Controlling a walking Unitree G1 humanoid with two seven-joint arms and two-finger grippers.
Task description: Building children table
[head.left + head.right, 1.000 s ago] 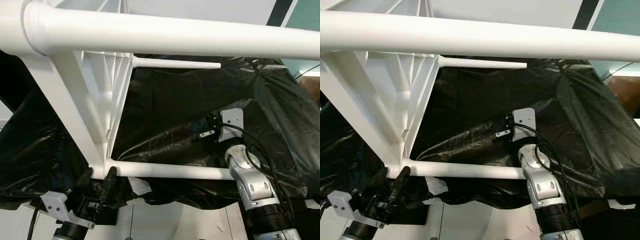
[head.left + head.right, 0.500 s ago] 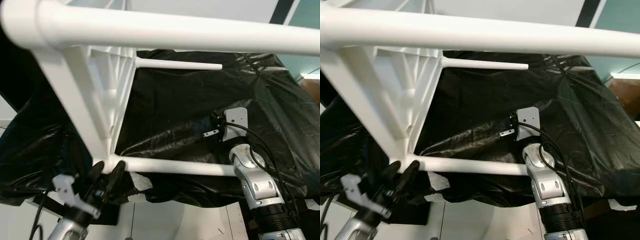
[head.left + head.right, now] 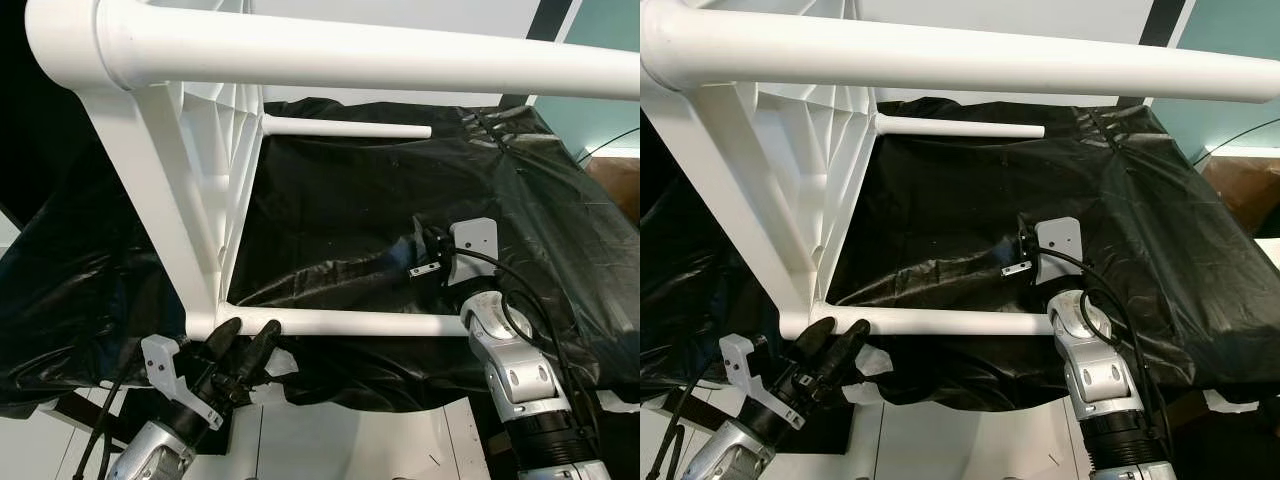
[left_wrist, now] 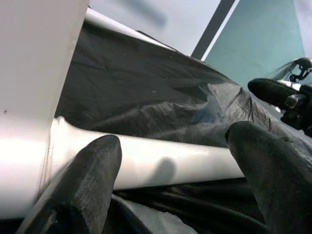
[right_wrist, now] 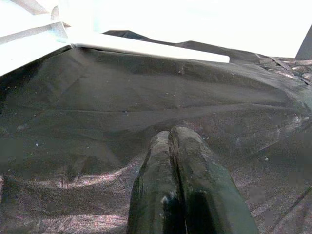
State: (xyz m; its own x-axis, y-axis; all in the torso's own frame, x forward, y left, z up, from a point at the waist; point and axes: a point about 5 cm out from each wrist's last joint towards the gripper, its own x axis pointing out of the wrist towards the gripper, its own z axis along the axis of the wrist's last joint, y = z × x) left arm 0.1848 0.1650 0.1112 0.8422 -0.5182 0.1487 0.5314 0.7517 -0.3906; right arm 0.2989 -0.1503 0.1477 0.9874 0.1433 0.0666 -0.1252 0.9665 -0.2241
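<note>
The white children's table (image 3: 150, 190) lies on its side on a black sheet. Its legs point right: a thick near one (image 3: 350, 55) across the top, a lower one (image 3: 350, 322) and a thin far one (image 3: 345, 128). My left gripper (image 3: 250, 328) is open just under the lower leg's base. In the left wrist view that leg (image 4: 161, 163) runs across behind the spread fingers (image 4: 92, 165). My right gripper (image 3: 418, 232) is shut and empty. It rests over the sheet just beyond the lower leg's free end, its fingertips (image 5: 178, 134) pressed together.
The black plastic sheet (image 3: 520, 200) covers the work surface and drapes over its front edge. White floor (image 3: 330, 445) shows below between my arms. Cables loop around the right wrist (image 3: 500, 320). A teal wall (image 3: 610, 70) stands at the far right.
My left arm has swung right and its fingers have come off the table's corner joint to sit open under the lower leg. The table's frame has tipped slightly. The right arm has hardly moved.
</note>
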